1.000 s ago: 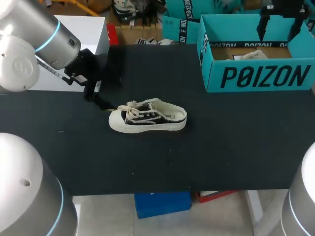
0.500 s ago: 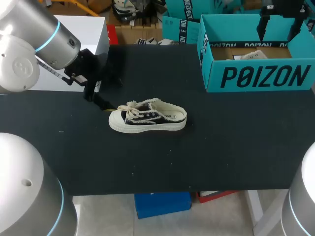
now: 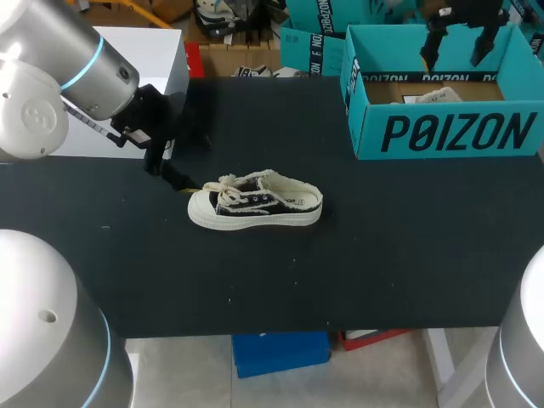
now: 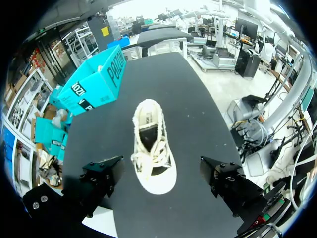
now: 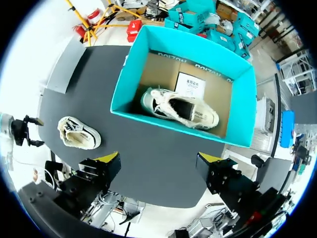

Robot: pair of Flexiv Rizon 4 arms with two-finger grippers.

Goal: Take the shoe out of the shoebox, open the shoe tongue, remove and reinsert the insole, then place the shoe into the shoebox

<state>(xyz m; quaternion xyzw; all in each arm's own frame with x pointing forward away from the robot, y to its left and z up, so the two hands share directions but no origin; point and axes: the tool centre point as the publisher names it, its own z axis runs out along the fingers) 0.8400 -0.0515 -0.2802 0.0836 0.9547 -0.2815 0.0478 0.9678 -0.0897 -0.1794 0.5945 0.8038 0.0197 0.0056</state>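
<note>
On my screens the shoe (image 3: pixel 255 201) sits upright on its sole near the middle of the black table (image 3: pixel 382 272), out of the box, with its toe turned toward my left arm and its pale laces lying loose over the tongue. My left gripper (image 3: pixel 174 177) hangs just beside that toe. Seen from the left wrist, the gripper (image 4: pixel 161 163) has its two fingers spread wide, the shoe (image 4: pixel 152 151) lies ahead of it, toe nearest, in line with the gap, and neither finger touches it. The teal shoebox (image 3: pixel 442 136) stands at the table's far right corner, well apart from the shoe, its top open. My right gripper (image 3: pixel 455 53) is up above the box's near side. From the right wrist, the gripper (image 5: pixel 157 158) is also spread wide and holds nothing, looking straight down into the shoebox (image 5: pixel 173 126). Inside lies a second shoe (image 5: pixel 181 110) on its side on the brown floor, with a white card (image 5: pixel 190 85) beside it against the back wall. The same view shows the first shoe (image 5: pixel 79 133) out on the table to the left of the box.
</note>
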